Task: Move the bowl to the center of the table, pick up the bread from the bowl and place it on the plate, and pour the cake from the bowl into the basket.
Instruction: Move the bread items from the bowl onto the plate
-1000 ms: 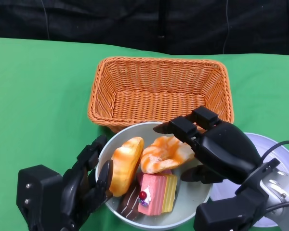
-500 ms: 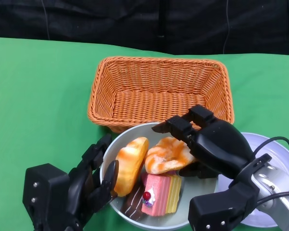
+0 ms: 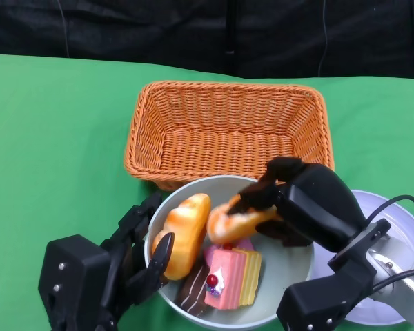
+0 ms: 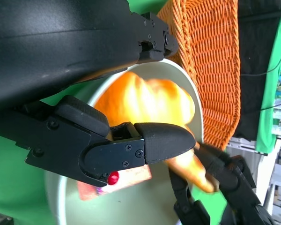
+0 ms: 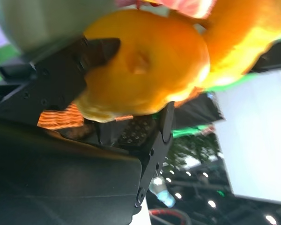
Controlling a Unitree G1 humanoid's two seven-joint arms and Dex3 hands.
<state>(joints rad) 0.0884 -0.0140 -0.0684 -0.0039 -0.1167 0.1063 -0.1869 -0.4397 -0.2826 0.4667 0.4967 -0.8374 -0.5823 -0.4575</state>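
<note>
Head view: a green table [image 3: 48, 138] with a rectangular orange wicker basket [image 3: 228, 127] at its middle, backed by a dark curtain. Just in front of the basket and touching its near wall sits a pale grey bowl [image 3: 290, 276]. Inside the bowl lie a long golden bread roll [image 3: 181, 234] on the left, a pink layered cake slice with a red cherry [image 3: 228, 276] toward the front, and a chocolate piece [image 3: 190, 293] beside it. The right hand [image 3: 297, 200] reaches over the bowl with its fingers clamped around a round swirled bun [image 3: 231, 221], which sits above the cake. To the right, partly hidden by the right arm, lies a white plate [image 3: 400, 227]. The left hand [image 3: 134, 255] straddles the bowl's left rim, fingers outside and thumb inside against the long roll.

Right wrist view: black fingers [image 5: 61, 79] press on the bun [image 5: 145, 70], which fills the middle of the picture; the picture is blurred.

Left wrist view: the left hand's fingers [image 4: 131, 145] straddle the bowl's rim [image 4: 196, 112], with the long roll [image 4: 145, 101] and cake slice [image 4: 112, 180] inside and the basket [image 4: 210, 56] beyond. The right hand's fingers [image 4: 225, 173] close on the bun [image 4: 192, 171].
</note>
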